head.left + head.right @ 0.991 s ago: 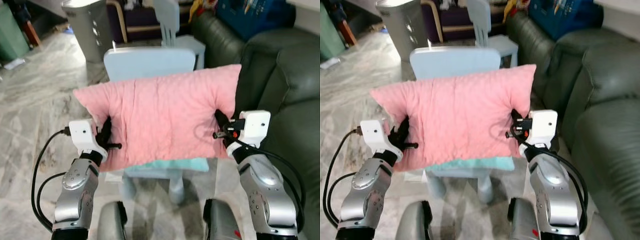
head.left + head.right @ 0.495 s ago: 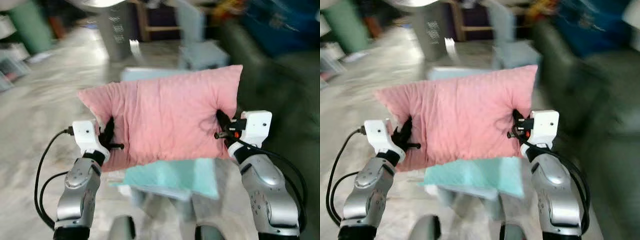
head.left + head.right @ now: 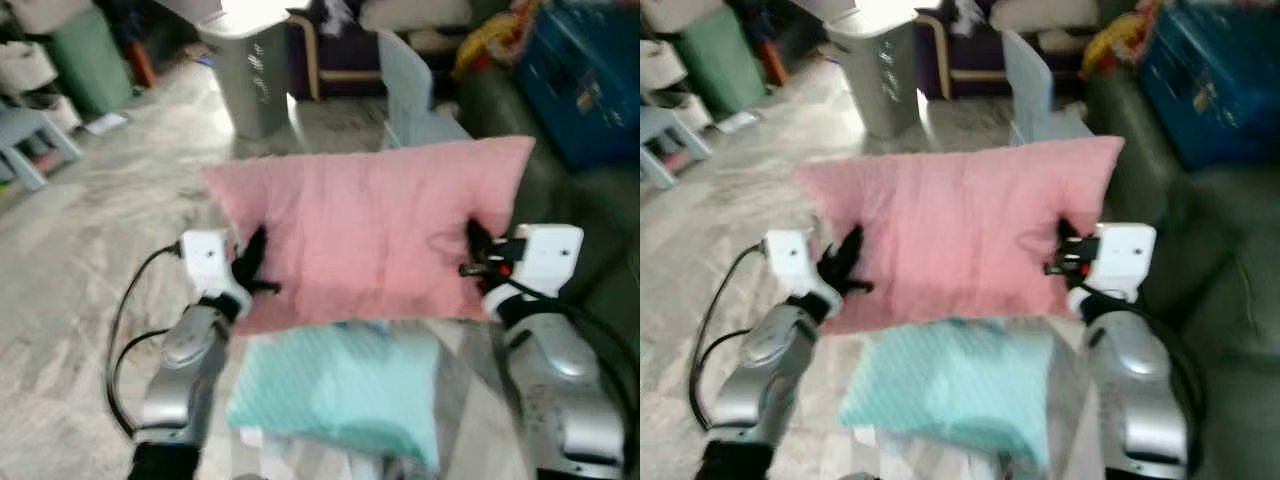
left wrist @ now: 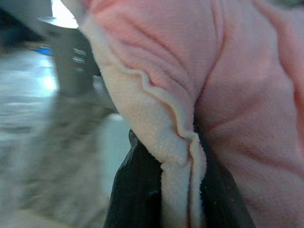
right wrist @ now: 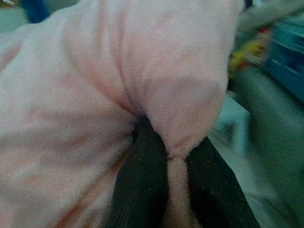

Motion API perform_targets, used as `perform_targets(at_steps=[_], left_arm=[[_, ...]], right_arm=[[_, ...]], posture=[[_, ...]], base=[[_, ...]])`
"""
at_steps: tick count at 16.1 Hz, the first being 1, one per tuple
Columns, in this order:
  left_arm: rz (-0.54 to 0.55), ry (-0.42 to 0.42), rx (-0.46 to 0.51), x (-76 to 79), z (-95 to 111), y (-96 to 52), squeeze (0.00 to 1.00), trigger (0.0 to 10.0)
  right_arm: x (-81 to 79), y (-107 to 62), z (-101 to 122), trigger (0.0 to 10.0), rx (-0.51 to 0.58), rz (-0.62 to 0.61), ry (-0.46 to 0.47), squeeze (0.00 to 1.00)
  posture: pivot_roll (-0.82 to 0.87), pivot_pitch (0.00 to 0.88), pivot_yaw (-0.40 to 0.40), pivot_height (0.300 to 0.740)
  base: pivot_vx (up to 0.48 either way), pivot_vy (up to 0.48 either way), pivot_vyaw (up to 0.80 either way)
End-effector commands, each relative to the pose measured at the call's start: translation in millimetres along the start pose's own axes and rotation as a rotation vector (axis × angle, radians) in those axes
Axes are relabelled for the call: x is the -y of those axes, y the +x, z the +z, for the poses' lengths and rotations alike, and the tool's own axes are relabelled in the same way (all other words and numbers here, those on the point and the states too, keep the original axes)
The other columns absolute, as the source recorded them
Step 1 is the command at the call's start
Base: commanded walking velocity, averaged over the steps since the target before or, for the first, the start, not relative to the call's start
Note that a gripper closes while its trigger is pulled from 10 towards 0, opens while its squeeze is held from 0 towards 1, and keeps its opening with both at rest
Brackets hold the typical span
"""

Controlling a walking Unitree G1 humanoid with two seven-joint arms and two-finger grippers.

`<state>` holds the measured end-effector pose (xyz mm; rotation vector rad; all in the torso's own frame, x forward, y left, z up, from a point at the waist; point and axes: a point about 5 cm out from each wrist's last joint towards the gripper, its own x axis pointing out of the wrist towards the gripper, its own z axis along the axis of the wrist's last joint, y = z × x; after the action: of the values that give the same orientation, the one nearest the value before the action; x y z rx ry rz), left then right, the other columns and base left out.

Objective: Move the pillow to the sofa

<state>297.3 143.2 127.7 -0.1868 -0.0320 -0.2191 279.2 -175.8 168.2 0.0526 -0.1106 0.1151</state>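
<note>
Looks like your view swung since a second ago, while the pillow (image 3: 375, 235) stays up, both grippers' fingers (image 4: 137, 190) pinching its ends. You're mid-carry; next, turn right toward the sofa (image 3: 1230, 250).

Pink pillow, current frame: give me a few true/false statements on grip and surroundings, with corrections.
1. The pink pillow is held off the ground between both arms. True.
2. The left gripper is open and clear of the pillow. False: it is shut on the pillow's edge, and the left wrist view shows fabric pinched between its fingers.
3. The right gripper is shut on the pillow's other end. True.
4. The pillow already rests on the dark green sofa. False: it is held in the air, with the sofa off to the robot's right.
5. A grey bin stands on the floor beyond the pillow. True.
</note>
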Motion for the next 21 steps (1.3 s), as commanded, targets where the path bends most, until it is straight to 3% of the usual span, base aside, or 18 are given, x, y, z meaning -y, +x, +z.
perform_targets(at_steps=[1, 15, 17, 18, 20, 21], left_arm=[[0.090, 0.015, 0.007, -24.0, 2.4, -8.8, 0.00, 10.0], [0.097, 0.048, -0.057, -22.8, -3.2, -5.3, 0.00, 10.0], [0.134, 0.068, -0.075, -24.9, -2.0, -4.1, 0.00, 10.0], [0.138, 0.120, -0.072, -24.9, 1.3, -2.5, 0.00, 10.0], [0.078, 0.065, -0.049, -22.5, 2.2, -2.1, 0.00, 10.0], [0.102, 0.067, -0.058, -23.8, 1.2, -3.3, 0.00, 10.0]], right_arm=[[-14.7, 4.5, 12.8, 10.0, 0.056, 0.054, 0.009, 0.00], [-14.6, 5.6, 11.6, 10.0, 0.038, 0.052, 0.018, 0.00], [-14.1, 6.0, 11.7, 10.0, 0.035, 0.054, 0.017, 0.00], [-14.1, 6.3, 12.0, 10.0, 0.032, 0.053, 0.023, 0.00], [-14.0, 7.0, 12.3, 10.0, 0.029, 0.054, 0.029, 0.00], [-13.7, 7.0, 11.7, 10.0, 0.023, 0.054, 0.031, 0.00]], posture=[[-0.17, 0.000, 0.069, 0.740], [-0.17, 0.000, 0.065, 0.740], [-0.17, 0.000, 0.065, 0.740], [-0.17, 0.000, 0.061, 0.740], [-0.17, 0.000, 0.060, 0.740], [-0.17, 0.000, 0.060, 0.740]], base=[[0.000, 0.000, 0.00], [0.000, 0.000, 0.00], [0.000, 0.000, 0.00], [0.000, 0.000, 0.00], [0.000, 0.000, 0.00], [0.000, 0.000, 0.00]])
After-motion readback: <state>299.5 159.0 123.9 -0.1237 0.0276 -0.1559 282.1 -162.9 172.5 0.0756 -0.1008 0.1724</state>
